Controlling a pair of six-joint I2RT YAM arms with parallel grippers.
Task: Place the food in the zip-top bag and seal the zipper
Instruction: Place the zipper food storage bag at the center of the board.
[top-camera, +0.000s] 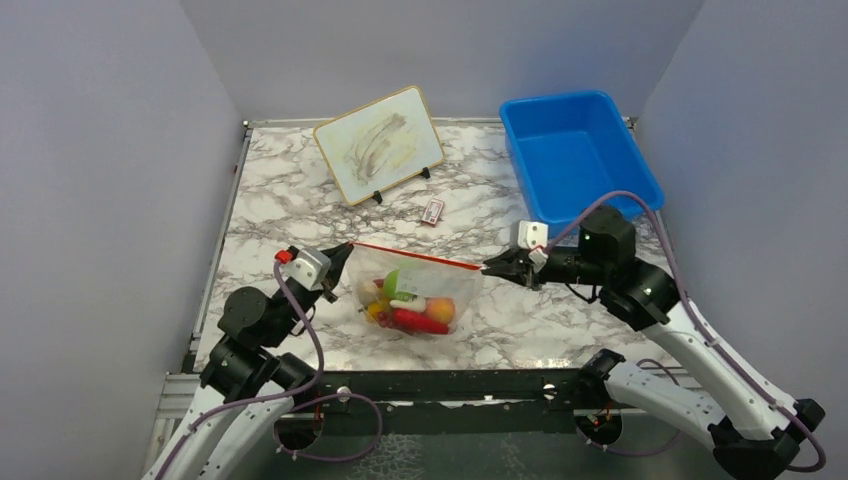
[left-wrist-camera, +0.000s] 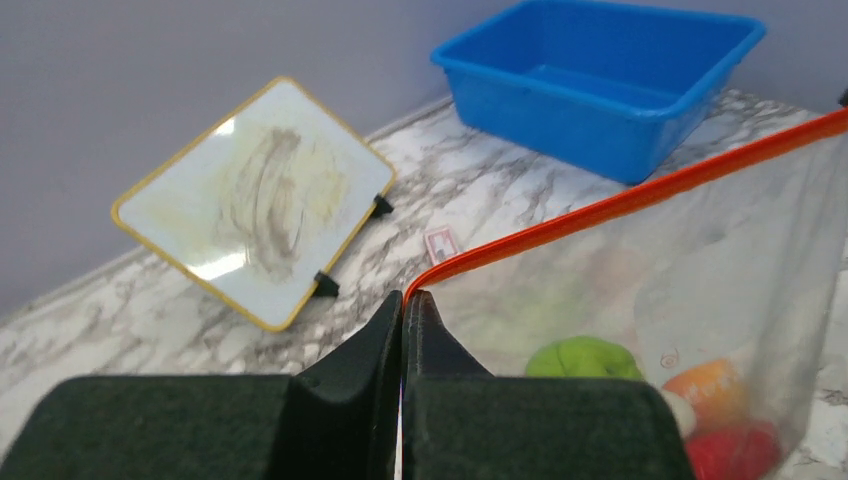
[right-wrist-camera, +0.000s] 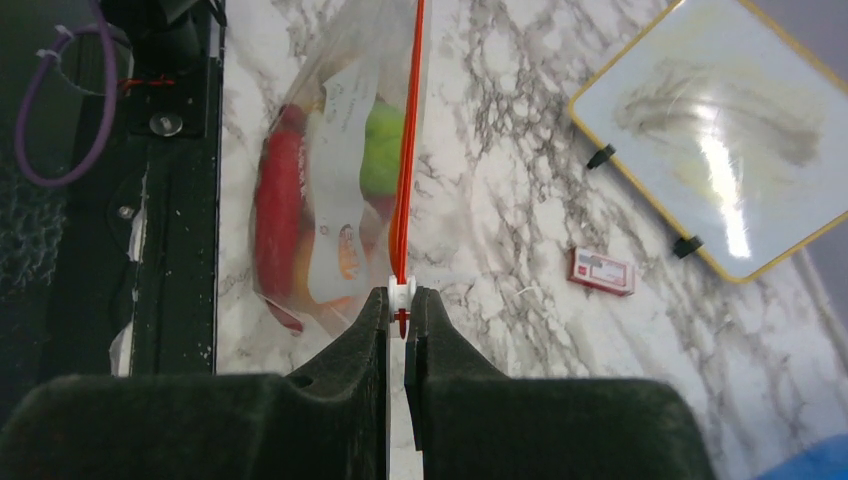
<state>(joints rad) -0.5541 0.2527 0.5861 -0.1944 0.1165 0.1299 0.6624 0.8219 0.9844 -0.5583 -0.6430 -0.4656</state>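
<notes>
The clear zip-top bag (top-camera: 430, 285) hangs stretched between both grippers above the table, with toy food inside: a green round fruit (left-wrist-camera: 585, 358), a red chili (top-camera: 420, 321), an orange piece (top-camera: 440, 308). Its red-orange zipper (top-camera: 415, 254) runs taut along the top edge. My left gripper (top-camera: 343, 250) is shut on the bag's left end of the zipper (left-wrist-camera: 620, 205). My right gripper (top-camera: 490, 266) is shut on the white slider (right-wrist-camera: 400, 292) at the right end of the zipper (right-wrist-camera: 408, 150). The bag also shows in the right wrist view (right-wrist-camera: 330, 150).
A blue plastic bin (top-camera: 578, 152) stands at the back right. A yellow-framed whiteboard (top-camera: 378, 143) leans on its stand at the back middle. A small red-and-white card (top-camera: 433, 210) lies on the marble table (top-camera: 280, 200) in front of it.
</notes>
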